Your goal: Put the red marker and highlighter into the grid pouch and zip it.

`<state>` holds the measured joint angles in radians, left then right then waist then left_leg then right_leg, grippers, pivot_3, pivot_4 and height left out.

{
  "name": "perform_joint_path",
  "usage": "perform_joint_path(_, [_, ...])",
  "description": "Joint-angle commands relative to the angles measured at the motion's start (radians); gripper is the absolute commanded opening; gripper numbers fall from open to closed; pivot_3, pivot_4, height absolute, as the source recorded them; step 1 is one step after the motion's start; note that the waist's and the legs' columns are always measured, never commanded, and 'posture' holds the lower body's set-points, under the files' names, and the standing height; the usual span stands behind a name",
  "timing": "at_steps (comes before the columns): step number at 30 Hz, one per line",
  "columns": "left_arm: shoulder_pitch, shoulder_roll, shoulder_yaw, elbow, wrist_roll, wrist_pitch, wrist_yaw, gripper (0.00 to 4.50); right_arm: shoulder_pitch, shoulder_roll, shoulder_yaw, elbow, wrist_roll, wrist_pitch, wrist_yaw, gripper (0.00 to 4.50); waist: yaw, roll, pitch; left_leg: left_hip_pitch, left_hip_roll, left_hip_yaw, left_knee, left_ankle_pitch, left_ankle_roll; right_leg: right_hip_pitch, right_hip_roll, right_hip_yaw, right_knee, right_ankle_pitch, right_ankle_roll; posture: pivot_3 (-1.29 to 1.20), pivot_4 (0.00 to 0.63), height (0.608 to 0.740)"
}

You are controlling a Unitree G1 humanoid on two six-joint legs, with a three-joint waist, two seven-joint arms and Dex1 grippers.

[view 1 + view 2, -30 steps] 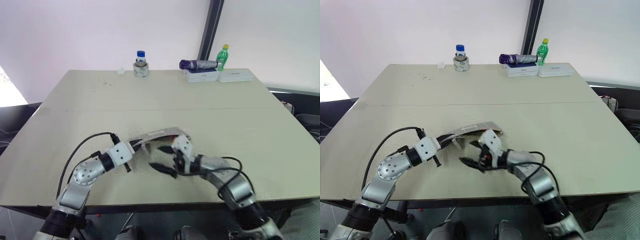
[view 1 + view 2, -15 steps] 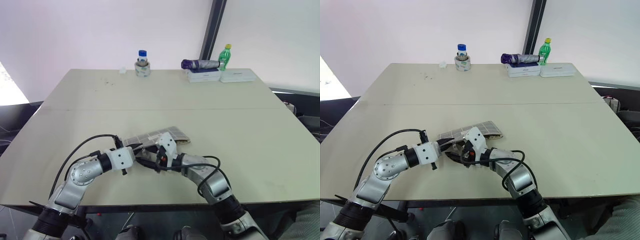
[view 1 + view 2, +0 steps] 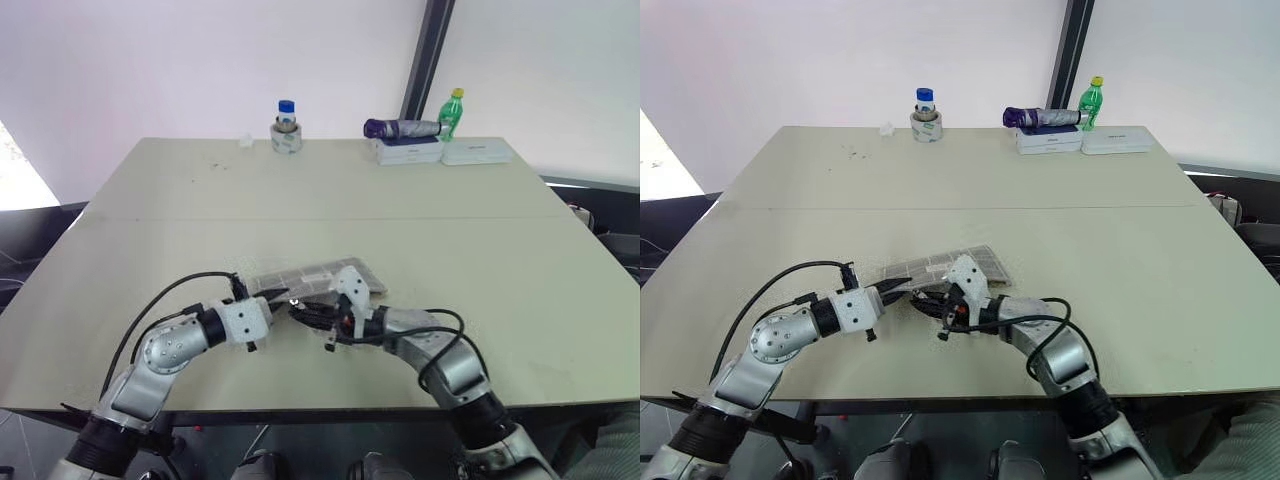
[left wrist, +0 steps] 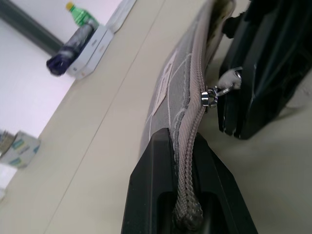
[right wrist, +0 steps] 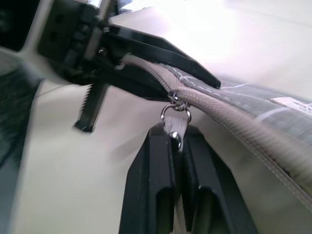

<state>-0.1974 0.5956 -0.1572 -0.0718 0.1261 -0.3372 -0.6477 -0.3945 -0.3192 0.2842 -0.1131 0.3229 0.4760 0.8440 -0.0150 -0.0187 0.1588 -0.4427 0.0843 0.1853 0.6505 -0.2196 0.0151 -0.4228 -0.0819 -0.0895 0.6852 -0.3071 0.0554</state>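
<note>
The grid pouch [image 3: 318, 276] lies near the front edge of the surface [image 3: 470, 240], slightly left of centre, its near end lifted between the two arms. The left gripper [image 4: 187, 161] has its jaws clenched on the pouch's zipper-edge end, while the right gripper [image 5: 176, 146] pinches the zipper pull [image 5: 174, 119]. Red marker and highlighter are out of sight, and the pouch's inside is hidden.

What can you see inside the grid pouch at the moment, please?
Nothing: the grid pouch is held tilted with fabric covering its contents. The left gripper clamps its end; the right gripper pinches the zipper pull.
</note>
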Motion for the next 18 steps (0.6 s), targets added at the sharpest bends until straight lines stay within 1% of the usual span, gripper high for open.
perform_joint_path(1, [0.013, 0.056, 0.107, 0.044, -0.021, -0.005, 0.03, 0.0, 0.015, -0.105, -0.114, 0.002, 0.021, 0.0, 0.036, 0.02, 0.0, 0.0, 0.0, 0.0, 0.0, 0.0, 0.0, 0.0, 0.001, 0.0, 0.0, 0.0, 0.0, 0.0, 0.0, 0.0, 0.15, 0.738])
perform_joint_path(4, [0.018, 0.076, 0.118, 0.074, -0.026, -0.028, 0.033, 0.0, 0.007, -0.167, -0.144, 0.052, 0.015, -0.027, 0.052, 0.02, -0.001, 0.0, 0.0, 0.0, 0.0, 0.0, 0.0, -0.001, 0.001, 0.0, 0.0, 0.0, 0.0, 0.0, 0.0, 0.0, 0.15, 0.738])
perform_joint_path(7, [0.014, 0.087, 0.127, 0.103, -0.036, -0.047, 0.037, 0.0, -0.005, -0.206, -0.177, 0.096, 0.02, -0.042, 0.065, 0.02, -0.001, 0.0, 0.0, 0.0, 0.0, 0.0, 0.0, -0.001, 0.001, 0.0, 0.0, 0.0, 0.0, 0.0, 0.0, 0.0, 0.15, 0.738])
perform_joint_path(10, [0.019, 0.098, 0.143, 0.123, -0.055, -0.055, 0.035, 0.0, 0.0, -0.259, -0.19, 0.146, -0.004, -0.079, 0.091, 0.02, -0.001, 0.0, 0.0, 0.0, 0.0, 0.0, 0.0, -0.001, 0.001, 0.0, 0.0, 0.0, 0.0, 0.0, 0.0, 0.0, 0.15, 0.738])
perform_joint_path(14, [0.03, 0.108, 0.16, 0.145, -0.085, -0.056, 0.029, 0.0, 0.0, -0.293, -0.219, 0.212, -0.016, -0.126, 0.098, 0.02, -0.001, 0.0, 0.0, 0.0, 0.0, 0.0, 0.0, -0.001, 0.001, 0.0, 0.0, 0.0, 0.0, 0.0, 0.0, 0.0, 0.15, 0.738])
perform_joint_path(18, [0.025, 0.105, 0.159, 0.156, -0.112, -0.047, 0.024, 0.0, -0.013, -0.293, -0.219, 0.233, -0.014, -0.151, 0.093, 0.02, 0.0, 0.0, 0.0, 0.0, 0.0, 0.0, 0.0, -0.001, 0.001, 0.0, 0.0, 0.0, 0.0, 0.0, 0.0, 0.0, 0.15, 0.738])
